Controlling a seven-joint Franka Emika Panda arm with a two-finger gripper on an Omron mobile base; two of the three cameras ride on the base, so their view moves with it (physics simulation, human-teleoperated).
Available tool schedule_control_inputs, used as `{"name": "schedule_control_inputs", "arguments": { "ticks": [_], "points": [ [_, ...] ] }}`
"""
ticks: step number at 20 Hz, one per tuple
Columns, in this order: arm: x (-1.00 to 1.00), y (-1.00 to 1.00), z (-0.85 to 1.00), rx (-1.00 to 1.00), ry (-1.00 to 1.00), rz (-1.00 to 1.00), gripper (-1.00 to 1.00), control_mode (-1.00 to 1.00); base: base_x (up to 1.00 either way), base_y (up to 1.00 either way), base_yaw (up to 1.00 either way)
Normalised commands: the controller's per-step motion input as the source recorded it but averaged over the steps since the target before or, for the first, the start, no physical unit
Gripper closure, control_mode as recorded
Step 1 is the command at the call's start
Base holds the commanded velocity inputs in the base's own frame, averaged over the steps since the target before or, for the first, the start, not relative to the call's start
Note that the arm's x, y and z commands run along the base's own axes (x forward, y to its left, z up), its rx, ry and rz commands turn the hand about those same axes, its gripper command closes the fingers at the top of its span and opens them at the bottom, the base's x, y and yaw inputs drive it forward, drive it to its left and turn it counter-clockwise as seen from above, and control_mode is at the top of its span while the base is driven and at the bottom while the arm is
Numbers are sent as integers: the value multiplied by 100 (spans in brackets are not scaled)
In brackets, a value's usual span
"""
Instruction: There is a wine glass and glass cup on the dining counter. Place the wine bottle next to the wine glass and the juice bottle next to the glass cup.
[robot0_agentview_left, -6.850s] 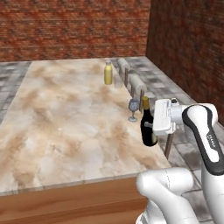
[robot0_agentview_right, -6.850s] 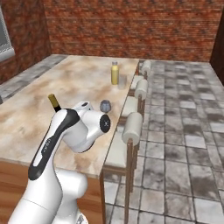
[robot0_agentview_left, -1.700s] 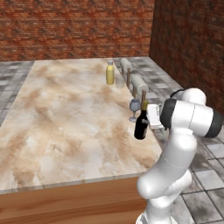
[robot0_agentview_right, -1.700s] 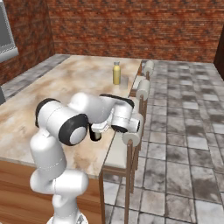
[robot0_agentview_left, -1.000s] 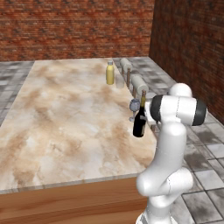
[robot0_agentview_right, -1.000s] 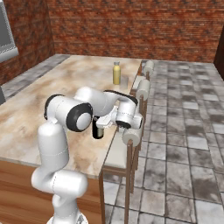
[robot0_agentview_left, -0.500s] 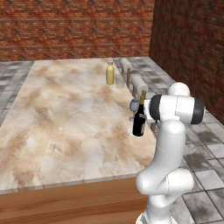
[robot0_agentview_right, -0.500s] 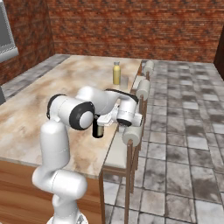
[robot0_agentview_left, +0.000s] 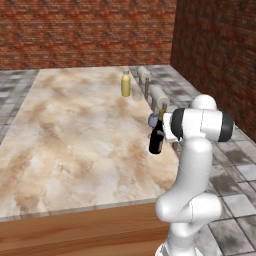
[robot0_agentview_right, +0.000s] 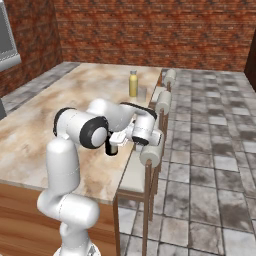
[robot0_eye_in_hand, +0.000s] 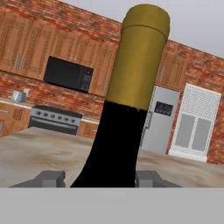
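The dark wine bottle (robot0_agentview_left: 156, 140) with its gold foil top is tilted, its top leaning to the right, at the right edge of the dining counter (robot0_agentview_left: 75, 130). My gripper (robot0_agentview_left: 164, 124) is shut on its upper body from the right. In the hand view the wine bottle (robot0_eye_in_hand: 127, 109) rises between my fingertips (robot0_eye_in_hand: 50, 178). The wine glass (robot0_agentview_left: 152, 120) stands just behind the bottle, almost touching it. Farther back along the same edge, the yellow juice bottle (robot0_agentview_left: 126, 83) stands with the glass cup (robot0_agentview_left: 137, 93) beside it. From the right, the juice bottle (robot0_agentview_right: 133, 84) and glass cup (robot0_agentview_right: 142, 93) appear close together.
Padded roll-back stools (robot0_agentview_right: 154, 145) line the counter's right edge, right beside my hand. A brick wall (robot0_agentview_left: 85, 30) closes the far end. The counter's left and middle surface (robot0_agentview_left: 60, 150) is bare marble.
Since the earliest frames the arm has swung its elbow round and carried the wine bottle closer to the wine glass. Over the last second the bottle has hardly moved.
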Motion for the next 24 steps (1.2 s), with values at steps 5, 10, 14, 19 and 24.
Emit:
{"name": "schedule_control_inputs", "arguments": {
  "ticks": [5,10,14,19,24],
  "points": [
    [10,-2,-3,-4,0,0,100,-100,0,0,0],
    [11,-6,0,-10,0,0,100,-100,0,0,0],
    [8,-4,0,-9,0,0,100,-100,0,0,0],
    [16,-3,-1,-1,0,0,100,-100,0,0,0],
    [21,0,-7,0,0,0,100,-100,0,0,0]
  ]
}}
